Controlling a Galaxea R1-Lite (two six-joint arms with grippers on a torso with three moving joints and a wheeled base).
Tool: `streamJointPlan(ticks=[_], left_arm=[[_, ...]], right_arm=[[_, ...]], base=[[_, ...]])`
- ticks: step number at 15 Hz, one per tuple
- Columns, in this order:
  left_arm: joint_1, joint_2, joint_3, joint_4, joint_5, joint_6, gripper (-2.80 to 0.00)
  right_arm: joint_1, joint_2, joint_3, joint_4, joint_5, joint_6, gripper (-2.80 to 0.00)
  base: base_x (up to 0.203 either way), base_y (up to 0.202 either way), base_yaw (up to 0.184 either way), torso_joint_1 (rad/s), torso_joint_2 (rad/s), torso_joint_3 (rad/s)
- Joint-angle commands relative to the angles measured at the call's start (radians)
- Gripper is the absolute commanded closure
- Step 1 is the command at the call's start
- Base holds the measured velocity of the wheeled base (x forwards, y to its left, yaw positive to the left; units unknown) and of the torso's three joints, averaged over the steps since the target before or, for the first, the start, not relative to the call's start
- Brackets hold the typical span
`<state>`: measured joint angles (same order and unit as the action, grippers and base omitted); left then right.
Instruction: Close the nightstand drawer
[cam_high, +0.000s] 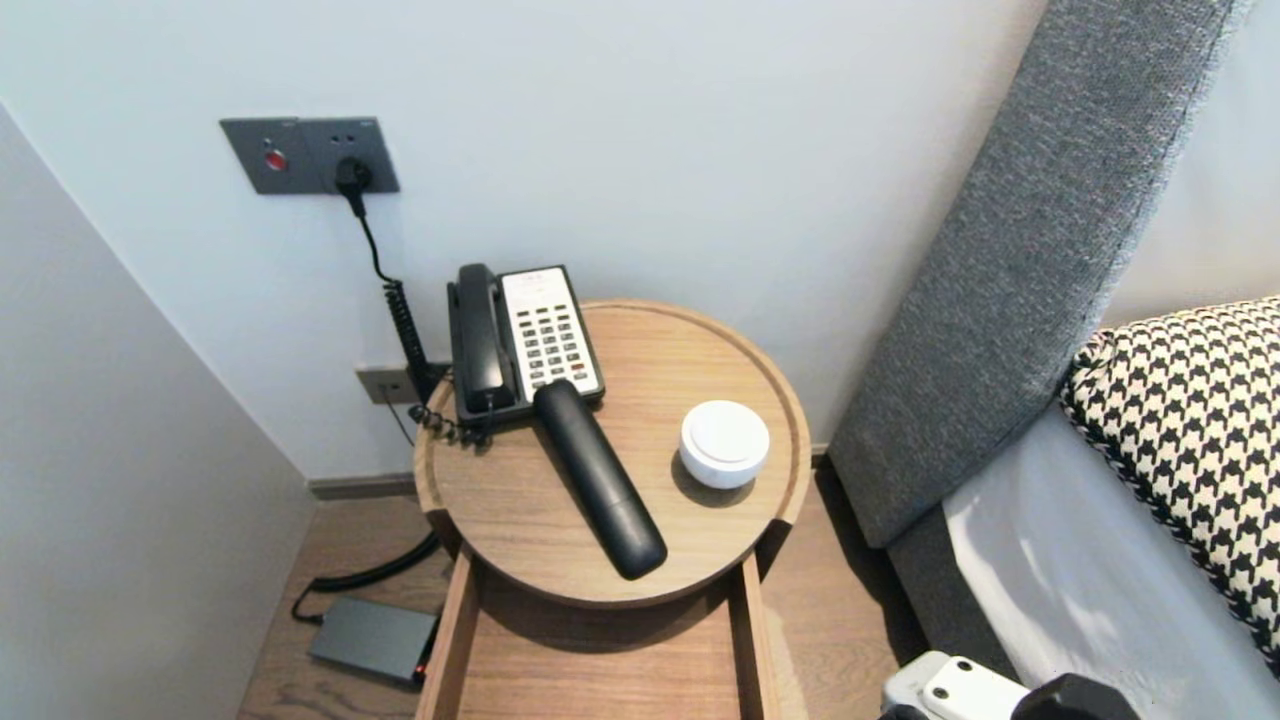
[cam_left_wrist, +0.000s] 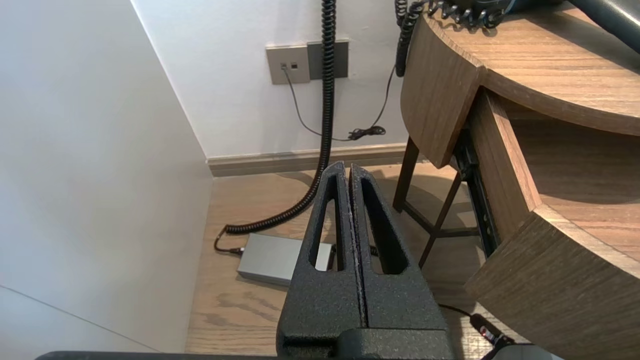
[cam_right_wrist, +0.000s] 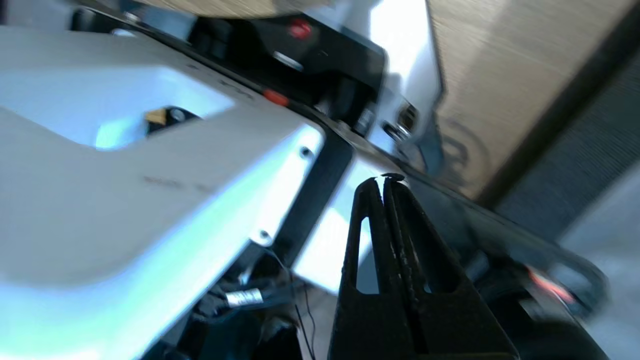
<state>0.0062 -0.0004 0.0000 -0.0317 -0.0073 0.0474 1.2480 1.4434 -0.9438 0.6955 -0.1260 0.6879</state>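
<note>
A round wooden surface (cam_high: 790, 400) ringed by a raised rim is seen against the far wall, with a drawer (cam_high: 600, 670) pulled open below its near edge. It is hemmed in by a side wall (cam_high: 120, 450) on the left and by a grey padded headboard (cam_high: 1020, 260) and bed on the right. Open room is left on the near left of the surface and between the remote control (cam_high: 598, 478) and the right rim.

The remote control is laid at the middle of the surface. Its long axis runs diagonally: the far end touches the near edge of a telephone (cam_high: 520, 340) at the far left, and the near end points to the near right, just short of the rim above the drawer. A white round puck (cam_high: 724, 443) is set to its right, apart from it. The print on the telephone's keypad is too small to be read.

The left gripper (cam_left_wrist: 350, 167) is held low, left of the drawer, above the floor and a grey box (cam_left_wrist: 272, 257), with its fingers pressed together. The right gripper (cam_right_wrist: 382, 180) is held close to the robot's own white body, fingers likewise pressed together and nothing between them; its arm (cam_high: 960, 690) shows at the near right, beside the bed.
</note>
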Motion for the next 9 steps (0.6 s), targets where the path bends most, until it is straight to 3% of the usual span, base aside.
streamJointPlan(ticks=[1,9], left_arm=[[0.001,-0.001,0.012,-0.001,0.0,0.0,0.0],[0.001,-0.001,0.012,-0.001,0.0,0.0,0.0]], right_arm=[[0.007,0.063,0.077,-0.114,-0.002,0.003,0.0],[-0.021,0.226,0.111,-0.335,-0.028,-0.008,0.0]], base=[[0.0,0.0,0.0,0.0,0.0,0.0],[0.0,0.0,0.0,0.0,0.0,0.0]])
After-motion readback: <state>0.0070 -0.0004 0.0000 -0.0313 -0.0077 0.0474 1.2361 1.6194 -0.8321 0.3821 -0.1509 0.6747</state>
